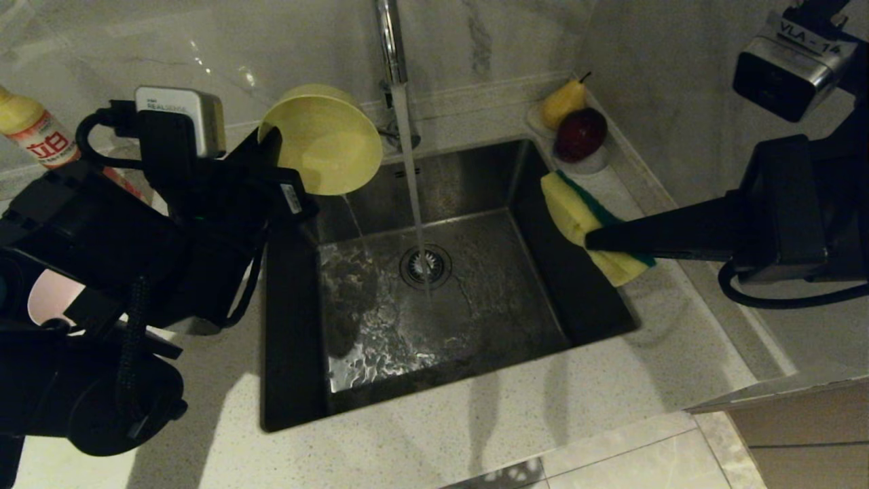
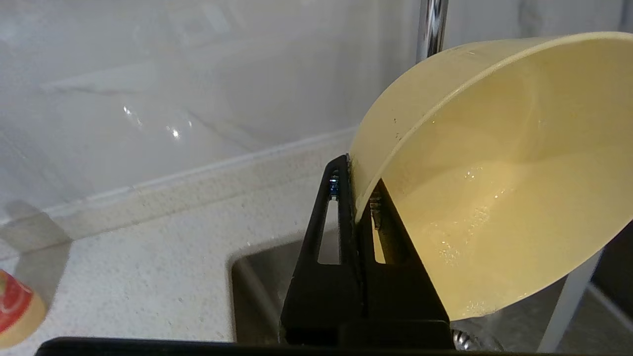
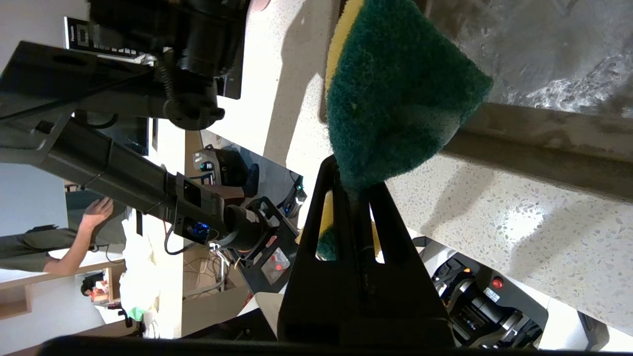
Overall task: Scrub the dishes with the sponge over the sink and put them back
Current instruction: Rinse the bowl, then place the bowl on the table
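Observation:
A yellow bowl (image 1: pixel 326 139) hangs tilted on its side above the back left corner of the sink (image 1: pixel 475 183), its opening facing the running water. My left gripper (image 1: pixel 278 146) is shut on the bowl's rim; the left wrist view shows the rim of the bowl (image 2: pixel 494 173) pinched between the left gripper's (image 2: pixel 355 183) fingers, with water drops inside. A pink bowl (image 1: pixel 51 295) shows partly behind my left arm. My right gripper (image 1: pixel 590 239) is shut on the yellow and green sponge (image 1: pixel 584 217) above the sink's right rim. The right wrist view shows the sponge's (image 3: pixel 395 89) green face above the right gripper (image 3: pixel 353 180).
Water runs from the faucet (image 1: pixel 390 41) onto the drain strainer (image 1: pixel 426 265). A bottle (image 1: pixel 34 132) stands at the back left. A pear (image 1: pixel 563 102) and a red apple (image 1: pixel 580 132) sit at the back right corner. The counter ends at the front right.

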Controlling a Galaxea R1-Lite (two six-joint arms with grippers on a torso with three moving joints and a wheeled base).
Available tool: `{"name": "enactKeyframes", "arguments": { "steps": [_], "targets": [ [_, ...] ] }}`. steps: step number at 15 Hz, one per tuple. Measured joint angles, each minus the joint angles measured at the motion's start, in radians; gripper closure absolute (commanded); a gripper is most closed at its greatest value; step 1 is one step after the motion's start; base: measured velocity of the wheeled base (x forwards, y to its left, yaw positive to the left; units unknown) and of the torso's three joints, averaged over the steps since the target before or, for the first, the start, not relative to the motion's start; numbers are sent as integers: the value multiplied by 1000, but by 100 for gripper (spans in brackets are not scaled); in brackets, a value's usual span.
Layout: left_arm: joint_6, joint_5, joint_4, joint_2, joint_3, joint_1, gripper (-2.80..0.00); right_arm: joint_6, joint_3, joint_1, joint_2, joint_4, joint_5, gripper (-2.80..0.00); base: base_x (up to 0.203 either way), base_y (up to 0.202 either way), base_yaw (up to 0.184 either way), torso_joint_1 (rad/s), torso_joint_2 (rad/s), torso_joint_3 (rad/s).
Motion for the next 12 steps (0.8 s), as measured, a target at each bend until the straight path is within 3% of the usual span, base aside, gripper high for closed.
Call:
{"name": "enactKeyframes", "arguments": {
  "steps": [3,6,9,12],
  "targets": [
    [-13,64,71,-19,-7,6,0,-2,-2,0,-9,0,-1,0,0,0,0,0,0,0],
    [-119,170,337,-53,-31,39,0,-3,0,-1,-25,3,-5,0,0,0,0,0,0,0],
    [-282,191,768,-116,-115,75,0,-7,11,-12,-30,1,-9,0,0,0,0,0,0,0],
    [-593,111,1343,-178,-367,118,0,-10,29,-22,-38,1,-9,0,0,0,0,0,0,0]
  ]
}}
